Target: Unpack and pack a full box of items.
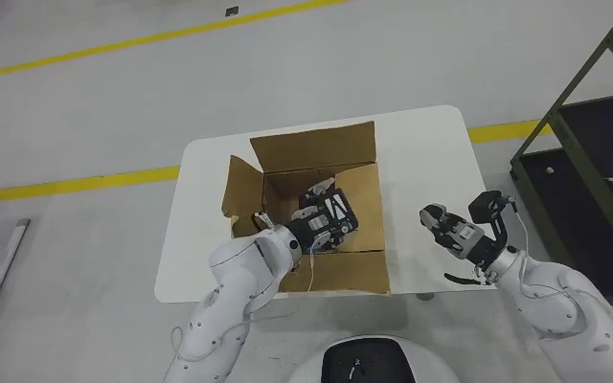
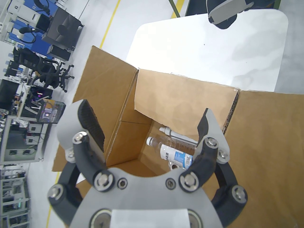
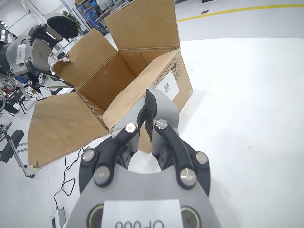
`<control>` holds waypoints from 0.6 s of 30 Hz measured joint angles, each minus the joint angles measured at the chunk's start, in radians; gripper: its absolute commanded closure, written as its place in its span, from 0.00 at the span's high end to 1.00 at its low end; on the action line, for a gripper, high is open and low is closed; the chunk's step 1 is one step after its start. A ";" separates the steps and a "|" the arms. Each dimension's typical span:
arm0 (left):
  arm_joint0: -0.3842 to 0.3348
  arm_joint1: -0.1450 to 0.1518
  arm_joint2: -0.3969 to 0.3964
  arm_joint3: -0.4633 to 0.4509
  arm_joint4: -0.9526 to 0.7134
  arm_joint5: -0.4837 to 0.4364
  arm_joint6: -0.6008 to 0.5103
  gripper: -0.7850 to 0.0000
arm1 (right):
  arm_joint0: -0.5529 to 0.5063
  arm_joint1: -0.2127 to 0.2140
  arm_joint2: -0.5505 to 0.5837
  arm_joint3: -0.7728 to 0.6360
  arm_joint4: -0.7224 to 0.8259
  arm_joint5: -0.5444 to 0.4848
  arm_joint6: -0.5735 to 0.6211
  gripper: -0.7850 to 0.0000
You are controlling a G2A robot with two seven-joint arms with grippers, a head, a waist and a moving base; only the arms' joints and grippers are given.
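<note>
An open cardboard box stands mid-table with its flaps spread. My left gripper hovers over the box's opening, open and empty. Beneath it, on the box floor, lies a clear water bottle with a white cap and blue label, next to a white tube-like item. My right gripper is shut with nothing in it, above the bare table right of the box. The left gripper also shows in the right wrist view, above the far side of the box.
The white table has open space right of the box and behind it. A green metal shelf cart stands off the table's right edge. Yellow floor lines run behind the table.
</note>
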 measured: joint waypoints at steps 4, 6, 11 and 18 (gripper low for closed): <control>0.005 -0.013 -0.001 0.045 -0.175 0.073 -0.001 1.00 | 0.005 -0.001 -0.007 0.001 -0.006 0.000 0.002 0.00; -0.011 -0.023 0.001 0.081 -0.315 0.129 -0.043 1.00 | 0.007 -0.001 -0.009 0.002 -0.007 0.000 0.002 0.00; -0.074 -0.045 0.016 0.160 -0.624 0.277 -0.216 1.00 | 0.001 -0.001 -0.008 0.000 -0.004 -0.002 0.003 0.00; -0.106 -0.054 0.021 0.223 -0.789 0.344 -0.289 1.00 | -0.011 -0.001 -0.008 -0.007 -0.019 0.005 0.007 0.00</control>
